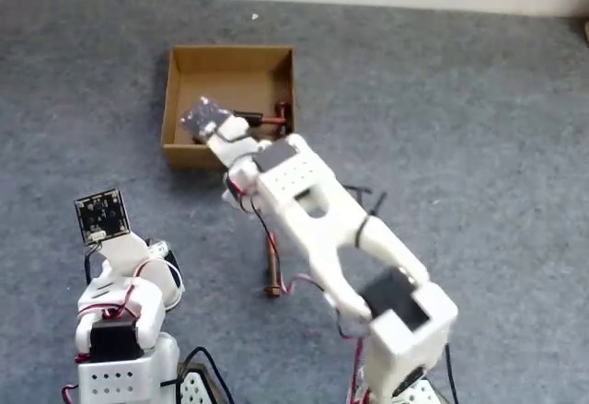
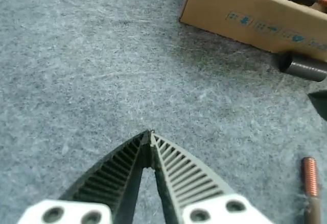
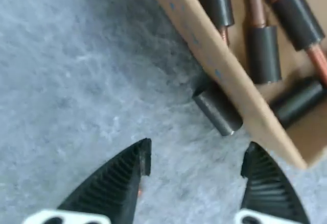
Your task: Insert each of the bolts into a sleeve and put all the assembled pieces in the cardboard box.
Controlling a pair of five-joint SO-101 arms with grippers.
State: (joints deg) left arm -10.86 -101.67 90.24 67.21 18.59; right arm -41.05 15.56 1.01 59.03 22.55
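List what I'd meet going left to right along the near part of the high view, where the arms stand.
left arm's base → loose bolt on the carpet → right arm's base. The cardboard box farther back spans the bolt's position, so it is left out.

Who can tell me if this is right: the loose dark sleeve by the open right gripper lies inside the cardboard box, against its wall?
Not quite. The sleeve lies outside the cardboard box, on the carpet against its wall, as the right wrist view shows. The rest holds: the right gripper by it is open.
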